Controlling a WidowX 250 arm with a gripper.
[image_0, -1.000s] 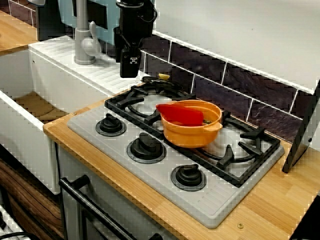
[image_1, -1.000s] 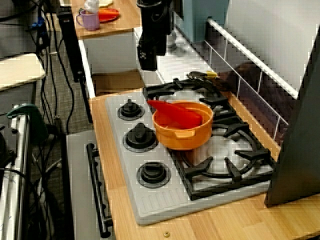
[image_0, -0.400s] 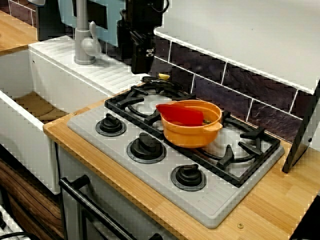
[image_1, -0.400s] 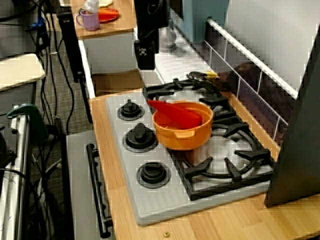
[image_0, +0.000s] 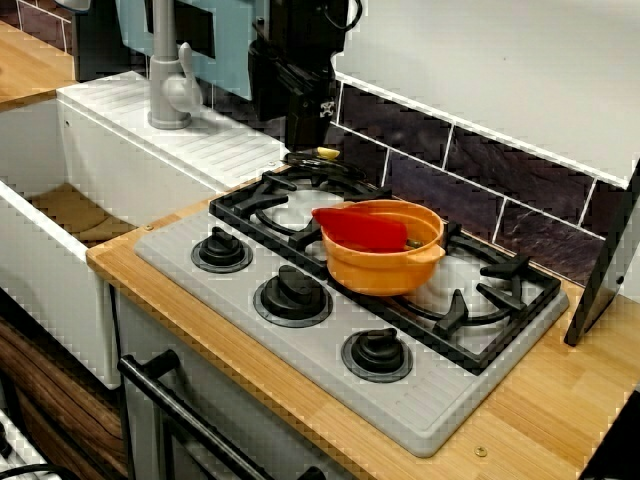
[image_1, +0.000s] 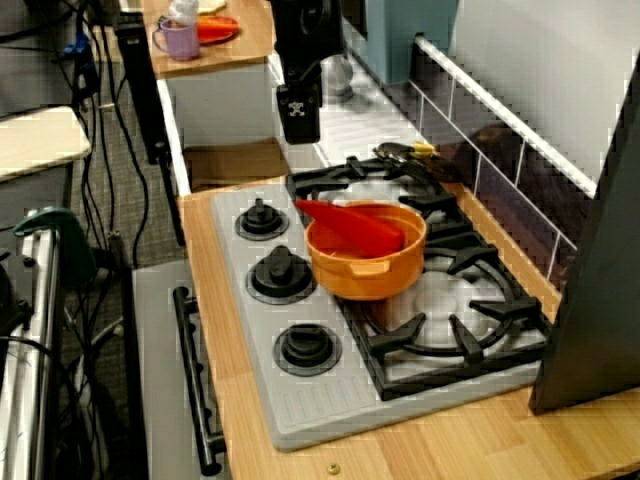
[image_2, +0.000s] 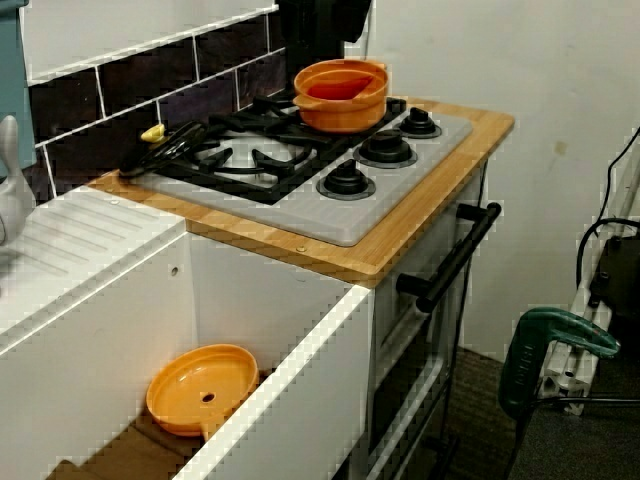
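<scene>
1. The black tool (image_0: 304, 138) is hanging point-down above the back-left corner of the cooker, and nothing is showing in its grip. In the front view and the view along the cooker its fingers are reading as one dark block, so I cannot tell how wide they are standing.
2. Nearest beneath it, a dark slim object with a yellow end (image_0: 318, 155) is lying on the rear rim of the black grate, close against the dark tiled wall (image_0: 520, 190). The tool is sitting clear above it, not touching.
3. By my judgement, the wall just behind and the grate bars beneath are leaving little room. Any descent here is calling for a straight, slow line, with the fingers set across the object's narrow width and kept off the bars.
4. From the sink side, the object is looking thin, low and glossy black with one small yellow tip. Its exact kind is too small to tell.
5. Further out, an orange plastic pot (image_0: 385, 268) is standing on the grate mid-cooker with a red spatula-like piece (image_0: 360, 230) lying in it, well apart from the tool.
6. The grey hob (image_0: 430, 415) is sitting in a wooden surface (image_0: 540, 410). A white ribbed drainboard (image_0: 200, 140) is adjoining it, and an orange round lid (image_2: 203, 390) is lying in the sink below.
</scene>
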